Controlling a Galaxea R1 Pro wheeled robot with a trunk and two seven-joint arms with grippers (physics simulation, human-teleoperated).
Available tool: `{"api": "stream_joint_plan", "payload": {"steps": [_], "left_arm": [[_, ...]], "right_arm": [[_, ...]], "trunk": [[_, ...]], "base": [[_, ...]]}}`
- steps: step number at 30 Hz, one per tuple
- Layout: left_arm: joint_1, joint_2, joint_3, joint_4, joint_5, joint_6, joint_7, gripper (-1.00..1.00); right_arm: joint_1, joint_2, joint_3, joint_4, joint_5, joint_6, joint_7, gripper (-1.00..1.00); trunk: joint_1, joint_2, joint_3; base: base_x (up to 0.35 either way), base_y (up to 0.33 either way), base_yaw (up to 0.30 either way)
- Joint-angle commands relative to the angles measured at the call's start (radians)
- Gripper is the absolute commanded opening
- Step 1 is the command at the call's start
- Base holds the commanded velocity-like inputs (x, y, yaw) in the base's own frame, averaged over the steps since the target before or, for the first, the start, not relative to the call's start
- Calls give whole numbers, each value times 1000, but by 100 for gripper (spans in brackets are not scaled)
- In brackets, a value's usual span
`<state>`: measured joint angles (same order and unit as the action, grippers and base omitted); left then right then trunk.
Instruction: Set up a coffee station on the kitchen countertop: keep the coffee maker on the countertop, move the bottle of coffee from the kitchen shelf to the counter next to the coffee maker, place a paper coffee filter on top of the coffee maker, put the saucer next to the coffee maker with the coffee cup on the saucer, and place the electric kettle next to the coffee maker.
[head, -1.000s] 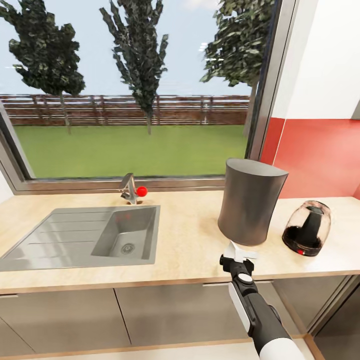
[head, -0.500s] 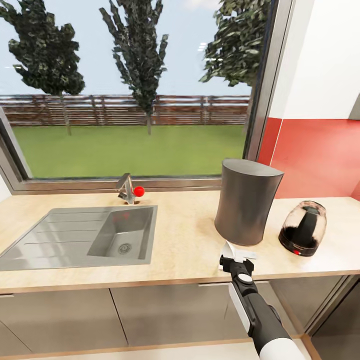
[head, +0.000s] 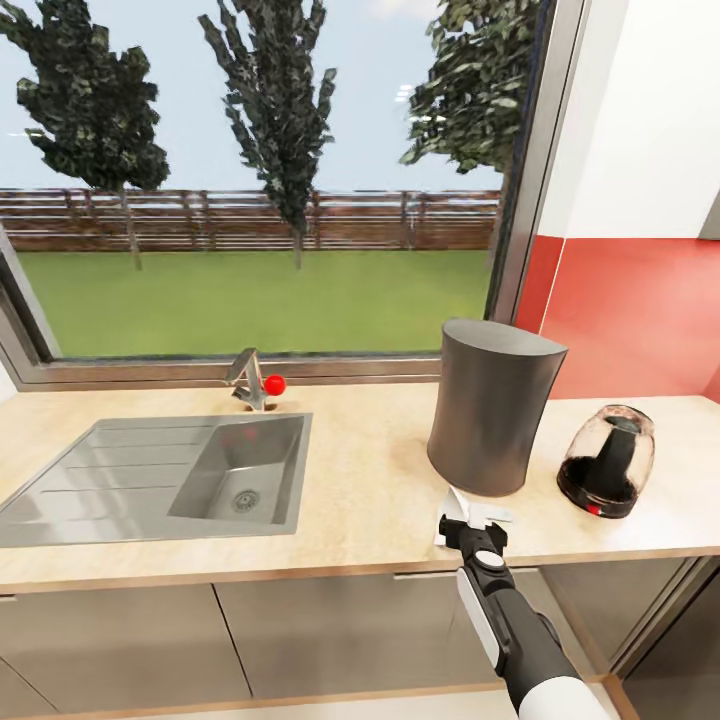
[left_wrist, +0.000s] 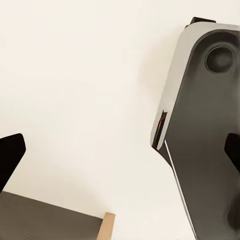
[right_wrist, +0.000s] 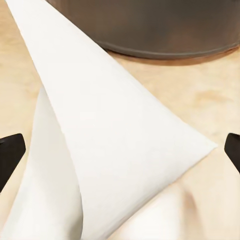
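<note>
Light wood table (head: 370, 500) ran under a large window (head: 260, 180), with a grey sink (head: 160, 480) set into it at the left and a faucet (head: 250, 380) with a red knob behind the basin. The coffee maker (head: 492, 405), a tall dark grey cylinder, stood upright on the table right of the sink. Just beside it, further right, sat the electric kettle (head: 607, 460), dark with a clear domed body, near the red wall panel (head: 640, 310).

The right end effector (head: 468, 520) reached over the table's front edge, directly in front of the coffee maker's base. The paper coffee filter (right_wrist: 110, 145), a white folded cone, lay between its fingers (right_wrist: 10, 152), which stood wide apart on either side; whether they actually pinched the paper, could not tell. The filter's tip pointed toward the coffee maker's base.

The left end effector (left_wrist: 120, 155) was spread wide, nothing between the fingertips, facing a pale surface beside the robot's own grey body.
</note>
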<state>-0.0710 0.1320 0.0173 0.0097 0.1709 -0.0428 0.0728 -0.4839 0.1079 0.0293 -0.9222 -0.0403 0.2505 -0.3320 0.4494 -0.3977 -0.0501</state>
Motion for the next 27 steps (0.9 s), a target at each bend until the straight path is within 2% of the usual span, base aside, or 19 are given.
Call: {"api": "stream_joint_plan", "payload": {"steps": [1, 16, 17, 27], "left_arm": [[-1, 0, 1, 1, 6, -3, 1, 100], [13, 0, 1, 0, 4, -5, 1, 100], [14, 0, 1, 0, 4, -5, 1, 100], [16, 0, 1, 0, 4, -6, 1, 100]], "right_arm": [[-1, 0, 3, -1, -4, 6, -7, 100], [-1, 0, 3, -1, -3, 6, -7, 100], [-1, 0, 3, -1, -3, 6, -7, -100], [-1, 0, 3, -1, -4, 6, -7, -100]], "trunk": [[1, -2, -2], [1, -2, -2], [1, -2, -2], [1, -2, -2]], "base": [[32, -1, 0], [26, 0, 0], [0, 0, 0], [0, 0, 0]]}}
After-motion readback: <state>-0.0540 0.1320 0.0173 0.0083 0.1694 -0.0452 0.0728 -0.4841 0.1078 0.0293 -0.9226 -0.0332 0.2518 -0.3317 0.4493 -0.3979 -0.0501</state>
